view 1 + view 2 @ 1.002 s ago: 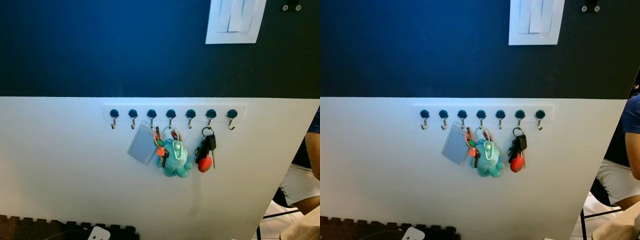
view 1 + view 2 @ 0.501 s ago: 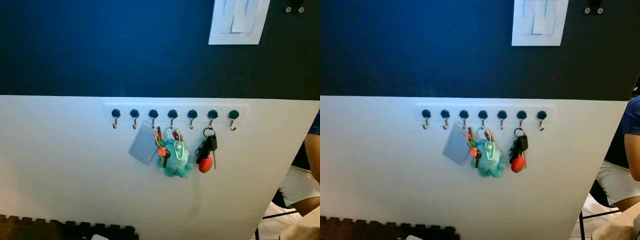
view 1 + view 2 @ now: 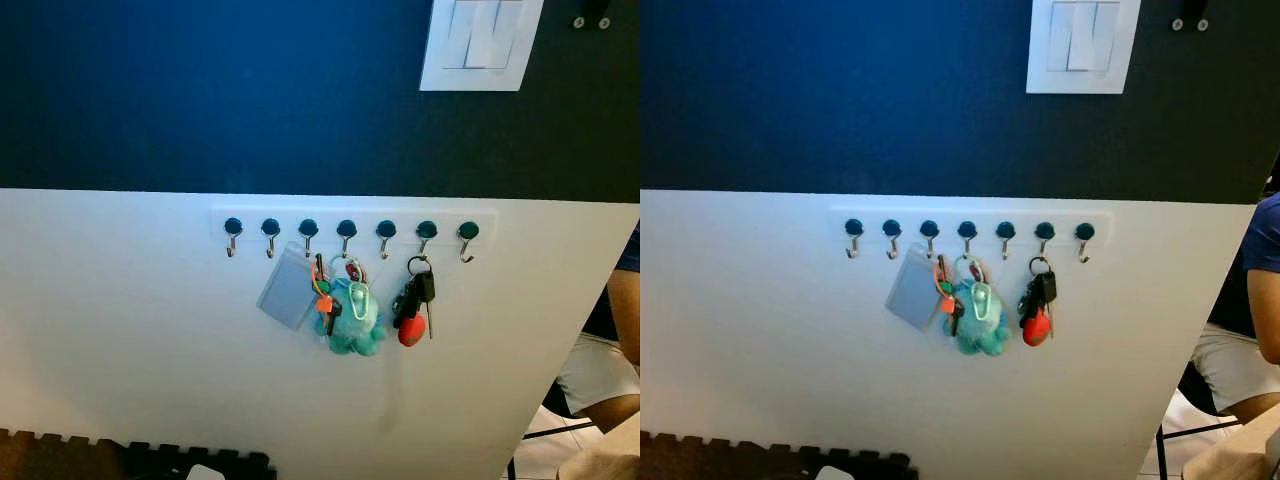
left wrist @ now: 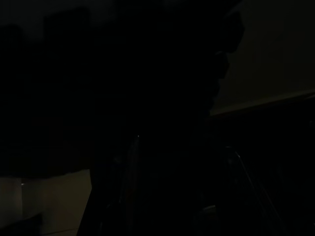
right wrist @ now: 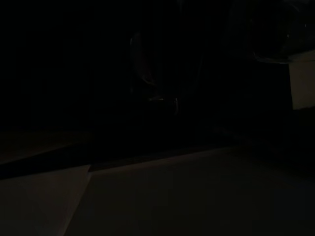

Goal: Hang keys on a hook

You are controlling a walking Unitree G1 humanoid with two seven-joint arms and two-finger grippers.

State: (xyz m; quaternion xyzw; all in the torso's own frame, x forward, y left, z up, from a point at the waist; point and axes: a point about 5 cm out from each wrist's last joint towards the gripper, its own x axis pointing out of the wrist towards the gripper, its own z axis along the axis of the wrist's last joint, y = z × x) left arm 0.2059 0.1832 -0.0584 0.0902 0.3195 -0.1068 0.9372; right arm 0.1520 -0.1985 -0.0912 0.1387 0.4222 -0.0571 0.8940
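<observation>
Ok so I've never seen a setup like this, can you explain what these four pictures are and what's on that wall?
The two bright pictures come from a stereo camera on a humanoid robot's head, facing a wall. On it is a rack of seven hooks. A clear card holder hangs near the third hook, a teal plush keychain from the fourth, and a bunch of keys with a red fob from the sixth. A light switch sits above, and a seated person is at the right edge. The two dark pictures are wrist cameras on the arms; they are too dark to tell what the grippers hold.

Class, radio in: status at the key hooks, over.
Grippers dark, unreadable. Hook rail: red-fob keys, teal plush keys hanging. Seated person to the right.
</observation>
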